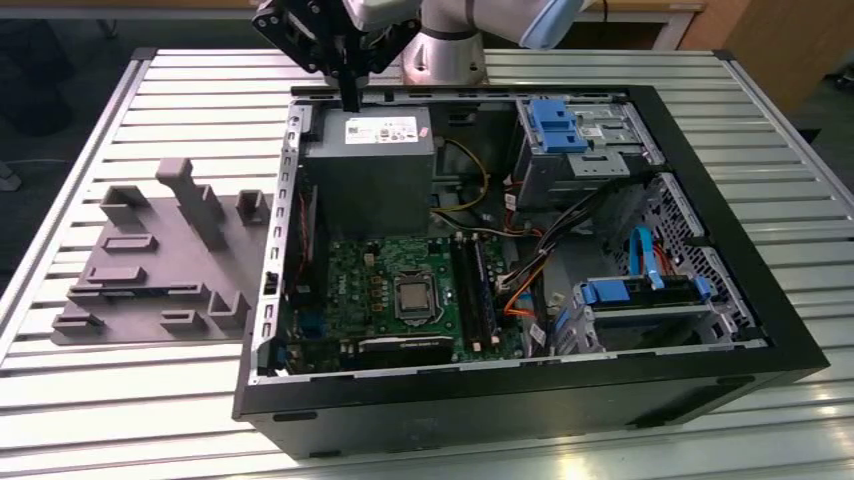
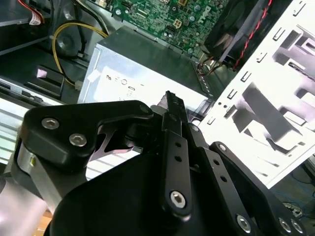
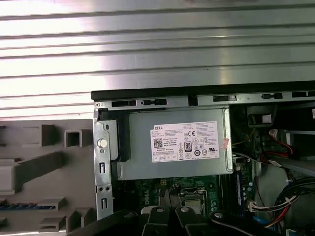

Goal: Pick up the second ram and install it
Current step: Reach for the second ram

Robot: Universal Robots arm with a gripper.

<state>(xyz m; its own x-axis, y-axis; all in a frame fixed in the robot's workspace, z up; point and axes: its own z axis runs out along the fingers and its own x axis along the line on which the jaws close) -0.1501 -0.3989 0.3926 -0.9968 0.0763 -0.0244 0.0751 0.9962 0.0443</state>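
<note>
Second ram [image 3: 24, 204] sits unpicked in the grey fixture [image 3: 74, 169], gripper [image 1: 351, 104] clenched empty above the power supply [image 1: 367, 170]; reaching it likely calls for opening first.

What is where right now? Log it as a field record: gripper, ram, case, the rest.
gripper: shut, nothing in it, hanging over the power supply end of the case
second ram: blue-green stick lying in the grey fixture, apart from the gripper
grey fixture: on the table, at the exterior view's left of the case
computer case: black, side open
power supply: grey box inside the case
motherboard: green, beside the power supply
table: slatted metal
</note>
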